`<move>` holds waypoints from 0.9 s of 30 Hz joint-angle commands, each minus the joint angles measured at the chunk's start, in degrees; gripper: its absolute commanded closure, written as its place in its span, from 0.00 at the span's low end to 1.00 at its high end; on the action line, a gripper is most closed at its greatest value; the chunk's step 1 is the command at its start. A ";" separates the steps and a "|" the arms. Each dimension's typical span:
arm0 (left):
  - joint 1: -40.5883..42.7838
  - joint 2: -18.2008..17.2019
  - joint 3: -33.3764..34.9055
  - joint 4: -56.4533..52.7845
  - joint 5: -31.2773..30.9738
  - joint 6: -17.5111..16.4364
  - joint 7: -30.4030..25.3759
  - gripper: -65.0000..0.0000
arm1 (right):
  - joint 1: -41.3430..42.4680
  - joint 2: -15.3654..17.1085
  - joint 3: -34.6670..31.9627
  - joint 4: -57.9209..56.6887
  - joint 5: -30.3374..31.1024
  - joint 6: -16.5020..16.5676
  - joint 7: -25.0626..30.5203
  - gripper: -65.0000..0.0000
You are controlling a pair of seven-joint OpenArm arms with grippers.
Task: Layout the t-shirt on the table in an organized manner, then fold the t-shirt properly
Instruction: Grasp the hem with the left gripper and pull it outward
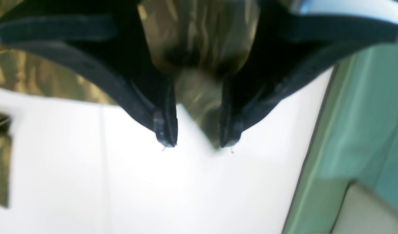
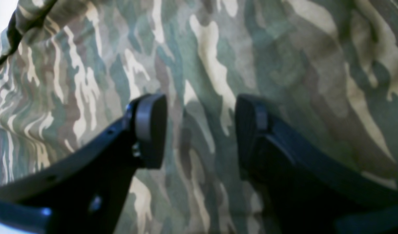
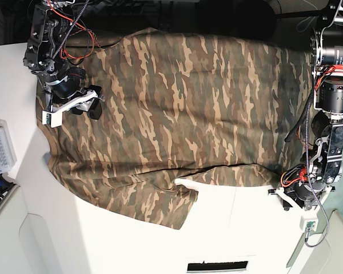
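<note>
Currently: t-shirt (image 3: 183, 108) spread across the white surface (image 3: 240, 228), one sleeve hanging toward the near edge.
Left hand (image 1: 198, 143) has its fingers apart with a camo fold between them (blurred, cannot tell if gripped). Right hand (image 2: 200, 130) is spread wide just over the cloth, holding nothing.

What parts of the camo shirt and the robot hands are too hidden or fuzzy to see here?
- t-shirt collar and label: not visible in the base view; folds or the far edge may hide them.
- left gripper: left wrist view is blurred, so whether the fabric between its fingers is pinched is unclear.
- right gripper: open above the cloth; hovering, not touching.
- table: its far edge is covered by the shirt.
</note>
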 commanded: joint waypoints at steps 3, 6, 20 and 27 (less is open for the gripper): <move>-1.73 -1.66 -0.35 0.70 0.26 2.19 0.46 0.62 | 0.33 0.33 0.00 0.70 0.42 0.26 0.87 0.49; -1.68 -3.21 -0.35 0.70 0.26 2.16 0.52 0.62 | 0.33 0.33 0.00 0.70 0.81 0.48 0.24 0.49; 6.86 -6.23 -0.33 0.70 0.20 -3.08 0.48 0.70 | 0.35 0.28 0.00 2.62 9.38 6.75 -0.20 0.49; 12.59 -6.23 -0.33 0.70 0.20 -3.91 0.66 1.00 | 0.35 0.28 -3.78 2.62 7.10 7.32 0.17 1.00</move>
